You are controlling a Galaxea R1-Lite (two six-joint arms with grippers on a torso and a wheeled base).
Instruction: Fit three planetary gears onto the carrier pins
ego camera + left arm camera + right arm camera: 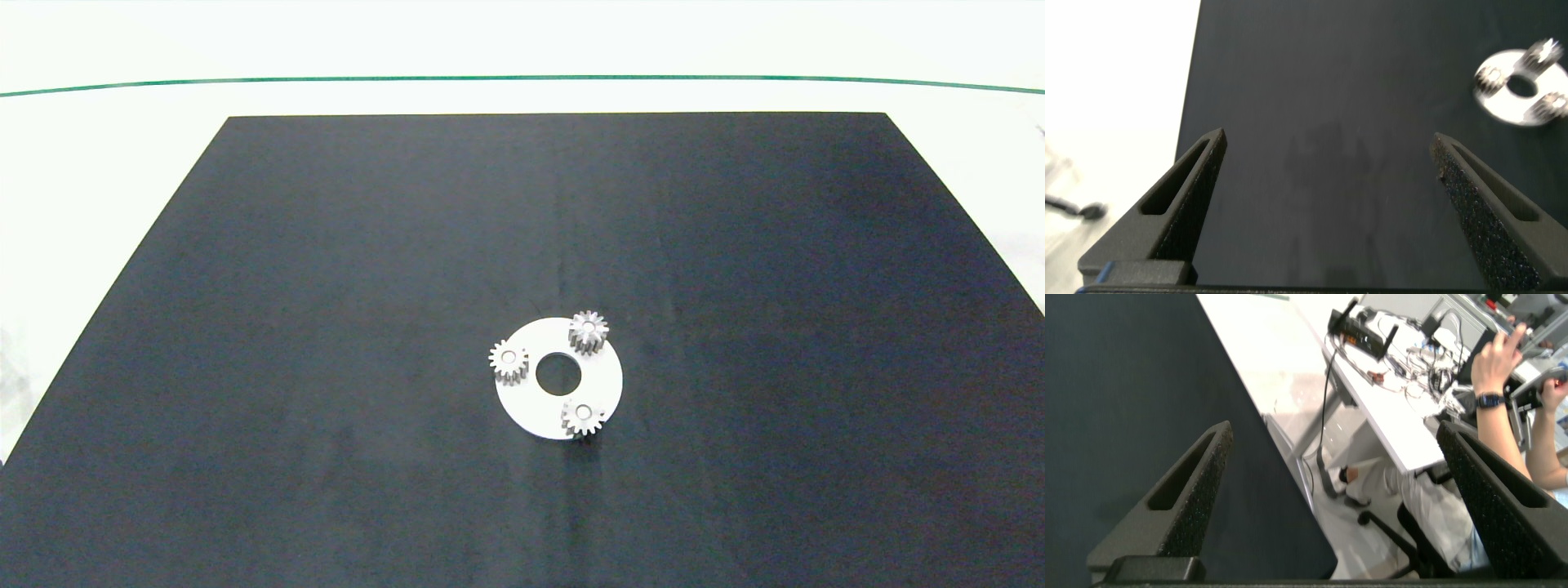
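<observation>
Three planetary gears (582, 417) seated on the white disc (535, 408)
Gears at 1, 5, 9 o'clock; left gripper (1328, 162) and right gripper (1335, 453) both spread wide, empty.

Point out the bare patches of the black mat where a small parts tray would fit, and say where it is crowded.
The black mat is bare nearly everywhere: the whole far half, and both flanks left and right of the white disc. The only crowded spot is the disc itself, near the mat's middle toward the near edge, with the three planetary gears seated around its central hole. Neither arm is over the mat in the head view.
</observation>
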